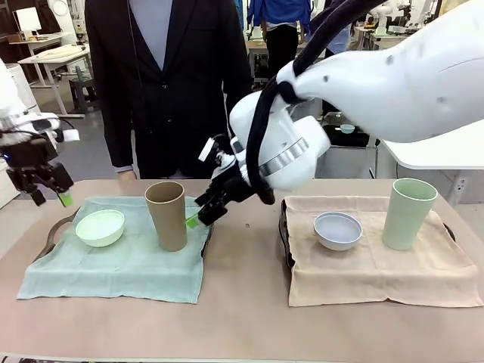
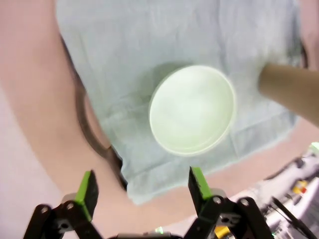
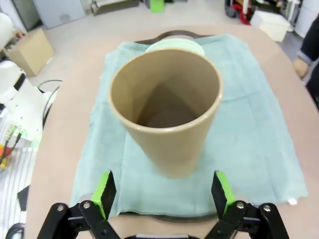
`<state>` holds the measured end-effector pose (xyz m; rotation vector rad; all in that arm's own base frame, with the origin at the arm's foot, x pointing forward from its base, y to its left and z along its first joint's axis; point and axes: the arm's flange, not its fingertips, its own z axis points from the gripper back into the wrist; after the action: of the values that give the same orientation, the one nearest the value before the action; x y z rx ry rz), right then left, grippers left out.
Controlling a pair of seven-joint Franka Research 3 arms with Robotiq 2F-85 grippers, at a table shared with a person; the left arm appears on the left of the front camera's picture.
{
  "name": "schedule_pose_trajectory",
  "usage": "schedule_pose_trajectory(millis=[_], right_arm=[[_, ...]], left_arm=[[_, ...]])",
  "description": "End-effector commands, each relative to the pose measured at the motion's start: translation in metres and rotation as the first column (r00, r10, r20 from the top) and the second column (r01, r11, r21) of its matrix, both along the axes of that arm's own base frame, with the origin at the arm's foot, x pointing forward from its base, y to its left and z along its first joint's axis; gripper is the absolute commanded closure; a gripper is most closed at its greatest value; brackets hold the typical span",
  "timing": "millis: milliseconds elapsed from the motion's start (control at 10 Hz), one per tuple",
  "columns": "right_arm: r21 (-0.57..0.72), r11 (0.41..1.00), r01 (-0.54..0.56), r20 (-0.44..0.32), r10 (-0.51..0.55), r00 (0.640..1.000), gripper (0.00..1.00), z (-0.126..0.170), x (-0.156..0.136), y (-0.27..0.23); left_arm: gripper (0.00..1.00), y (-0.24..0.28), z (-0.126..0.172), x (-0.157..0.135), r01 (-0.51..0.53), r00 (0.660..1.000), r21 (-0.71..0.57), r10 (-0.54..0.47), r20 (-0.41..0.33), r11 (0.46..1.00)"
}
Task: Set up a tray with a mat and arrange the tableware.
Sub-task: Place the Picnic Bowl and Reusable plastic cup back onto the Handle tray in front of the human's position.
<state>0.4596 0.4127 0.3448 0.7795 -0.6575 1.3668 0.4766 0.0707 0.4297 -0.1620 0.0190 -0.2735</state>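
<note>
The tan cup (image 1: 166,215) stands upright on the green mat (image 1: 121,265). The mint bowl (image 1: 100,227) sits on the same mat, just beside the cup. The right claw (image 1: 203,212) hangs spread close beside the cup — not touching. The left claw (image 1: 50,194) hovers spread beyond the bowl, off the mat's edge.

We face the person across the table (image 1: 242,325) from our side. Left wrist looks straight down on the mint bowl (image 2: 192,109); right wrist sits near the tan cup (image 3: 166,107), bowl at twelve o'clock.
</note>
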Motion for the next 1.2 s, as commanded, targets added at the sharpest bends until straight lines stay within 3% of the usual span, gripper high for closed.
schedule_pose_trajectory(millis=[0,300,400,500,1100], right_arm=[[-0.080,0.993,0.091,0.045,-0.088,0.995,0.00,0.051,-0.029,-0.030],[-0.138,0.978,0.159,0.050,-0.154,0.987,0.00,0.127,-0.087,-0.038],[-0.166,0.973,0.159,0.014,-0.159,0.987,0.00,0.138,-0.112,-0.035],[-0.091,0.987,0.132,0.078,-0.125,0.989,0.00,0.112,-0.067,-0.040],[-0.091,0.987,0.132,0.078,-0.125,0.989,0.00,0.112,-0.067,-0.040]], left_arm=[[0.07,0.008,0.047,-0.027,0.069,0.995,0.022,-0.070,0.064,0.997],[0.07,-0.003,0.114,-0.064,0.142,0.986,-0.010,-0.141,0.089,0.990],[0.07,0.005,0.082,-0.041,0.071,0.994,0.026,-0.073,0.082,0.997],[0.07,0.005,0.082,-0.041,0.071,0.994,0.026,-0.073,0.082,0.997],[0.07,0.005,0.082,-0.041,0.071,0.994,0.026,-0.073,0.082,0.997]])
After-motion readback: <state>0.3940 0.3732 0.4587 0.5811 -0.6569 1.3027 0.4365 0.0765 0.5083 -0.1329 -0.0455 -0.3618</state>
